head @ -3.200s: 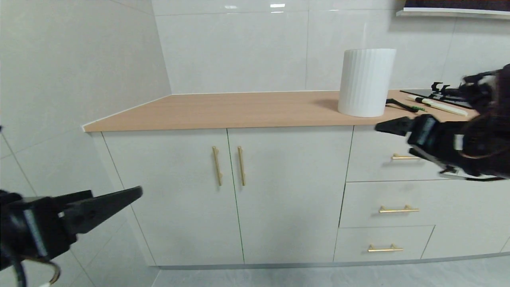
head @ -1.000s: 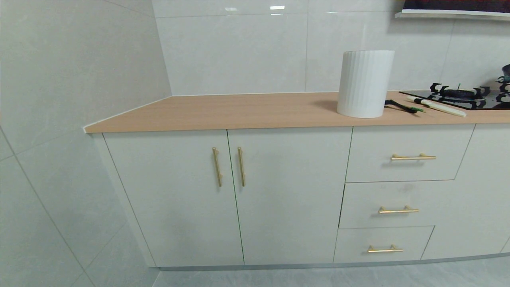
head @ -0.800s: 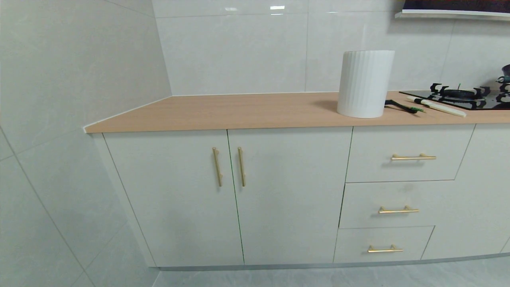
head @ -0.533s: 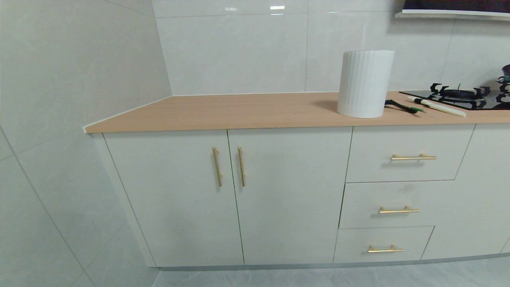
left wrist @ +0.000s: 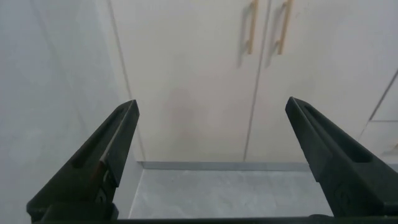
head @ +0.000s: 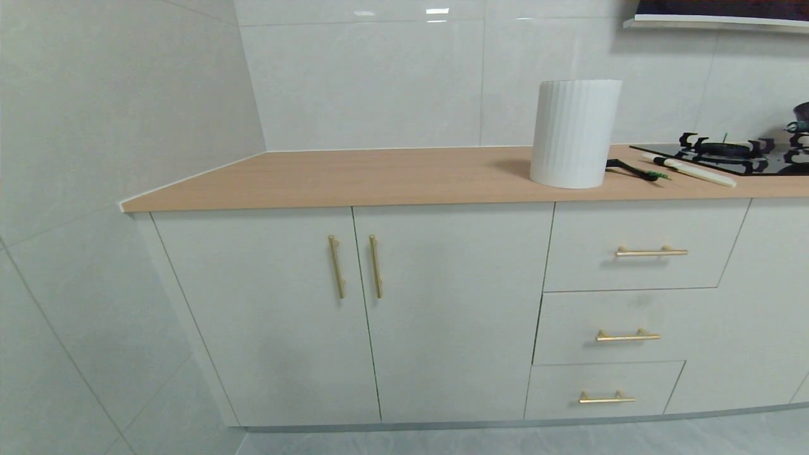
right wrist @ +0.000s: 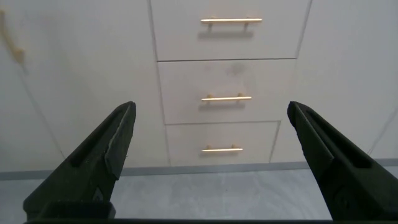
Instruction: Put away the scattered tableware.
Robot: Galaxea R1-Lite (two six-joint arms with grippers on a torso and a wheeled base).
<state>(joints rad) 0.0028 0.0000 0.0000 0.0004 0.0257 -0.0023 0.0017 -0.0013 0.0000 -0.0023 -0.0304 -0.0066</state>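
A tall white ribbed container (head: 574,133) stands on the wooden countertop (head: 379,177). Just right of it lie a black utensil (head: 629,169) and a long cream-handled utensil (head: 694,171), close to the stove. My left gripper (left wrist: 211,118) is open and low down, facing the double cabinet doors (left wrist: 267,74) with nothing between its fingers. My right gripper (right wrist: 211,121) is open too, held low in front of the stack of drawers (right wrist: 230,87), holding nothing.
A black gas stove (head: 733,155) sits at the counter's right end. Below are two cabinet doors with gold handles (head: 354,265) and three drawers with gold handles (head: 651,251). A tiled wall (head: 95,158) closes the left side. Grey floor (head: 505,439) runs along the cabinet base.
Both arms, seen in the head view 3.2 s ago, have dropped out of it. In the last half second the head view has shifted slightly; the counter items have stayed put.
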